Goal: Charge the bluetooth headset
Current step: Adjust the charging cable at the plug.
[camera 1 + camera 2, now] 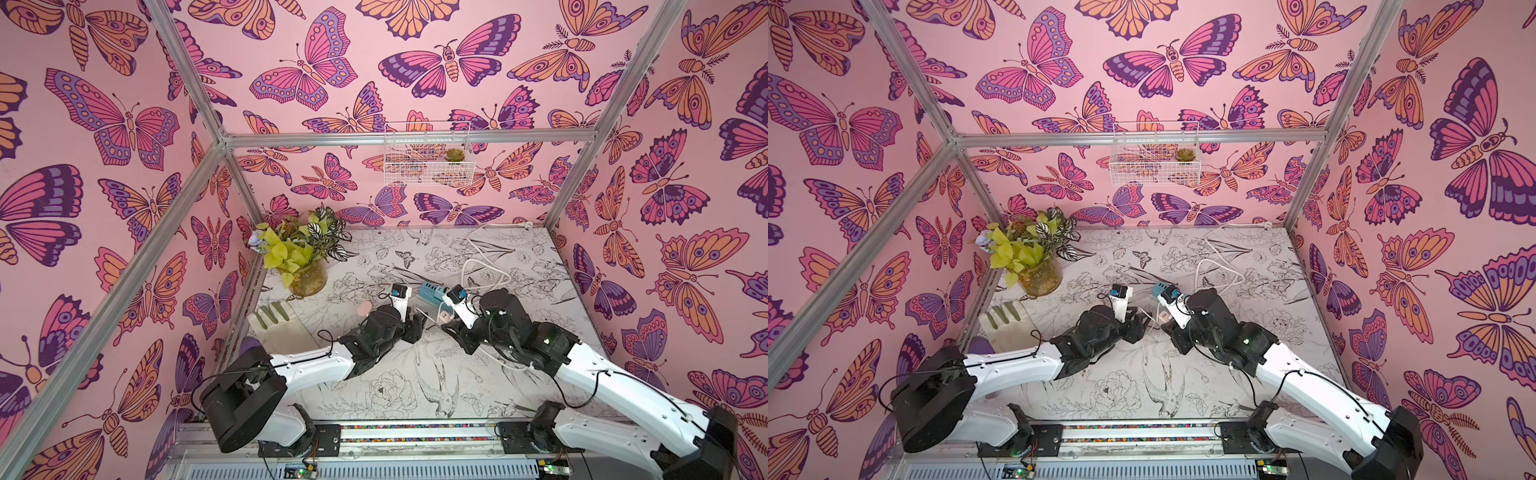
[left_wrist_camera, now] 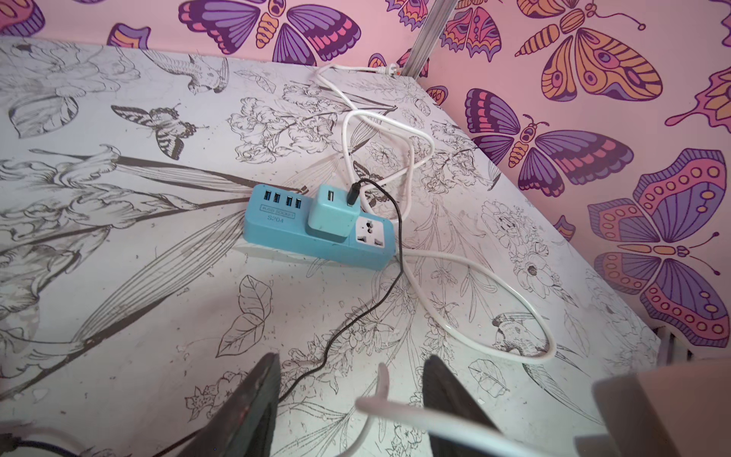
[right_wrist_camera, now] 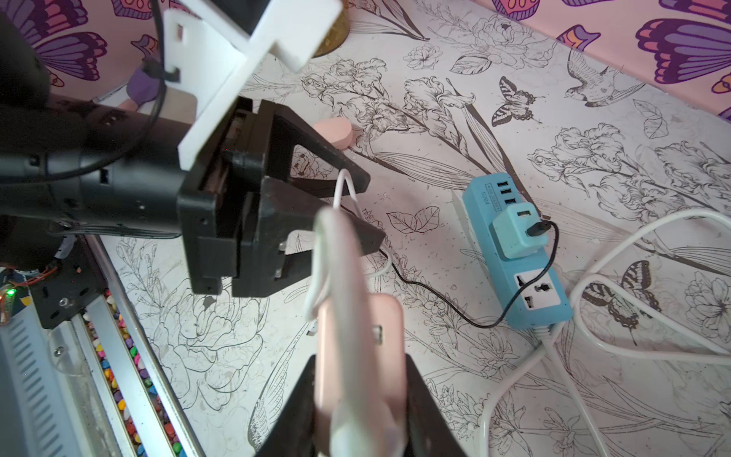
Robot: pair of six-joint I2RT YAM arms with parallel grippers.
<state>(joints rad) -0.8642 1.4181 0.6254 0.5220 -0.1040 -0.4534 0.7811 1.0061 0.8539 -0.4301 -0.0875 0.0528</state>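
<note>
Above the middle of the flower-printed tabletop (image 3: 455,130), a pink charger block with its white cable (image 3: 360,336) is clenched in my right gripper (image 3: 360,360). My left gripper (image 3: 374,209) hovers just beside it, jaws apart with a thin white wire loop (image 3: 343,186) in the gap. A thin black cable (image 3: 486,326) runs across the table to the teal adapter (image 3: 514,233) on the blue power strip (image 3: 526,285).

Both top views look from high above the near edge, down and toward the far wall (image 1: 357,195), so you see the whole table (image 1: 415,399). Your left wrist view sits low and close, facing the far right corner. Your right wrist view, equally close, faces far left. Both wrist views share the blue power strip (image 2: 277,229).
</note>
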